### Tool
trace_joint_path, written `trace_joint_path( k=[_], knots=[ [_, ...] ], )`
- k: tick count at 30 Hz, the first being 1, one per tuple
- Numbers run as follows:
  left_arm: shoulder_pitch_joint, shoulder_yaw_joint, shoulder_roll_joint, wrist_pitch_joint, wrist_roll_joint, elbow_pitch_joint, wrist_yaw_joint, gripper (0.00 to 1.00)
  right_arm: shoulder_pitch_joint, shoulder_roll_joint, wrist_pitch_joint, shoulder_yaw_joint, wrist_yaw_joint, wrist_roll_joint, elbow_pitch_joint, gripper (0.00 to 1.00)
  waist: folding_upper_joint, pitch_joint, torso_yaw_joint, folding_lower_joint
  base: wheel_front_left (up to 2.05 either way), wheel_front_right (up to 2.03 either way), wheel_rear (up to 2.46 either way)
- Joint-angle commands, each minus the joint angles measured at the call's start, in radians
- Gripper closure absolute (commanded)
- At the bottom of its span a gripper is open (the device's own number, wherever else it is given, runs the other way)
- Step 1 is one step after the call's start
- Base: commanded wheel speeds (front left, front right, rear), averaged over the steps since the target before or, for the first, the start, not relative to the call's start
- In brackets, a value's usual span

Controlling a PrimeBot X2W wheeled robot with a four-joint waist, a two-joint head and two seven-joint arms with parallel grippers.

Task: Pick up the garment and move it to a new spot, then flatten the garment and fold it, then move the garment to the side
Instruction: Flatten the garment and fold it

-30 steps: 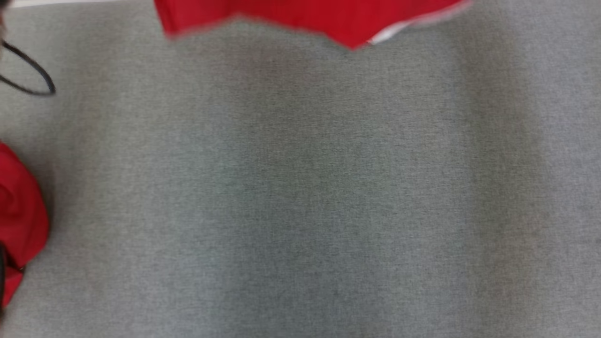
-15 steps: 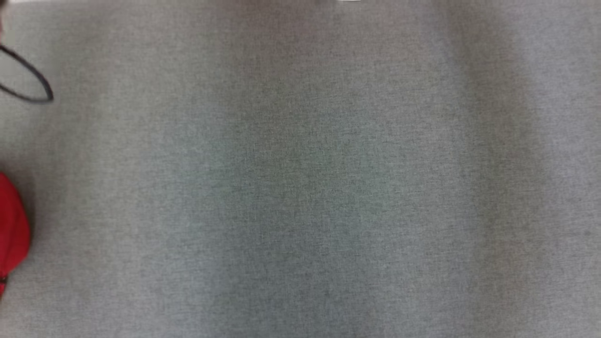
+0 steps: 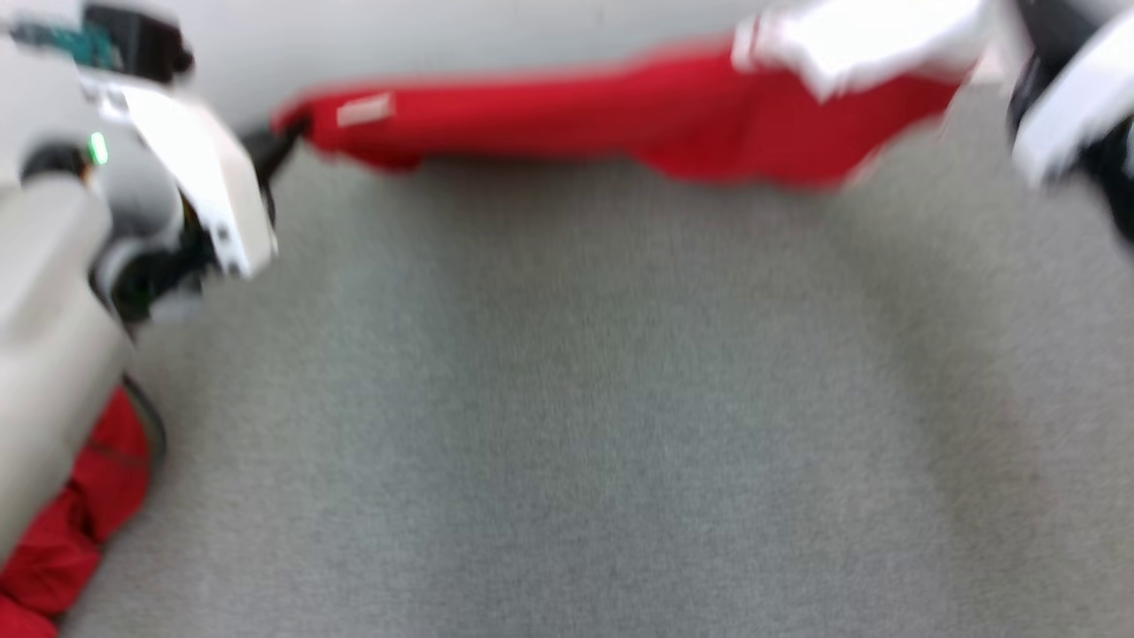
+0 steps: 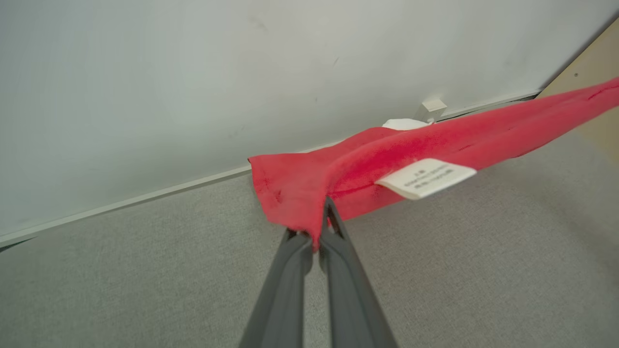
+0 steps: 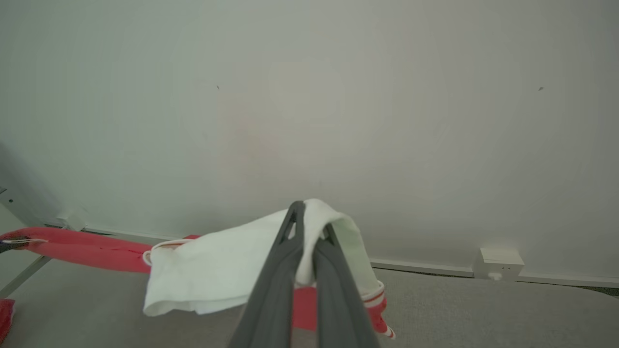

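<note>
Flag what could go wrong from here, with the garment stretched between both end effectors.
1. The left end effector pinches only a small corner of the garment; pulled taut, it may slip out.
2. The right end effector grips a bunched white part, so the garment may land twisted, not flat.
3. A red heap lies at the robot's left; setting down there could tangle the two.
</note>
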Motion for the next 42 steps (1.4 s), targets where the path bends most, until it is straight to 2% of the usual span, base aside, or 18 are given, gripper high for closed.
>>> trace_joint_path(
  k=[1, 8, 15, 23, 28, 31, 34, 37, 42],
  knots=[
    [0.029, -0.006, 0.007, 0.011, -0.015, -0.007, 0.001, 1.00, 0.040, -0.018, 0.018, 0.013, 0.000, 0.008, -0.009, 1.00, 0.0000, -0.079, 0.006, 0.0002, 0.00, 0.00, 0.00],
    [0.203, -0.065, 0.043, 0.141, -0.130, -0.103, 0.001, 1.00, 0.283, -0.156, 0.270, 0.150, 0.000, 0.087, -0.185, 1.00, 0.0000, -0.221, 0.007, 0.0002, 0.00, 0.00, 0.00],
    [0.350, -0.135, 0.097, 0.229, -0.171, -0.247, 0.005, 1.00, 0.486, -0.294, 0.516, 0.218, 0.000, 0.167, -0.380, 1.00, 0.0000, -0.281, -0.002, 0.0002, 0.00, 0.00, 0.00],
    [0.476, -0.184, 0.207, 0.366, -0.238, -0.491, 0.079, 1.00, 0.661, -0.443, 0.711, 0.181, 0.000, 0.227, -0.563, 1.00, 0.0000, -0.302, 0.004, 0.0002, 0.00, 0.00, 0.00],
    [0.534, -0.199, 0.283, 0.459, -0.305, -0.642, 0.125, 1.00, 0.752, -0.500, 0.796, 0.125, 0.000, 0.254, -0.634, 1.00, 0.0000, -0.295, 0.011, 0.0002, 0.00, 0.00, 0.00],
    [0.546, -0.201, 0.316, 0.491, -0.329, -0.708, 0.154, 1.00, 0.790, -0.510, 0.830, 0.086, 0.000, 0.257, -0.661, 1.00, 0.0000, -0.285, 0.016, 0.0002, 0.00, 0.00, 0.00],
    [0.538, -0.194, 0.328, 0.497, -0.338, -0.732, 0.174, 1.00, 0.806, -0.487, 0.858, 0.043, 0.000, 0.246, -0.665, 1.00, 0.0000, -0.271, 0.018, 0.0002, 0.00, 0.00, 0.00],
    [0.516, -0.181, 0.315, 0.505, -0.349, -0.710, 0.182, 1.00, 0.803, -0.442, 0.886, -0.002, 0.000, 0.228, -0.641, 1.00, 0.0000, -0.253, 0.021, 0.0002, 0.00, 0.00, 0.00],
    [0.465, -0.165, 0.272, 0.534, -0.351, -0.611, 0.166, 1.00, 0.742, -0.330, 0.952, -0.077, 0.000, 0.170, -0.536, 1.00, 0.0000, -0.198, 0.023, 0.0002, 0.00, 0.00, 0.00]
  ],
)
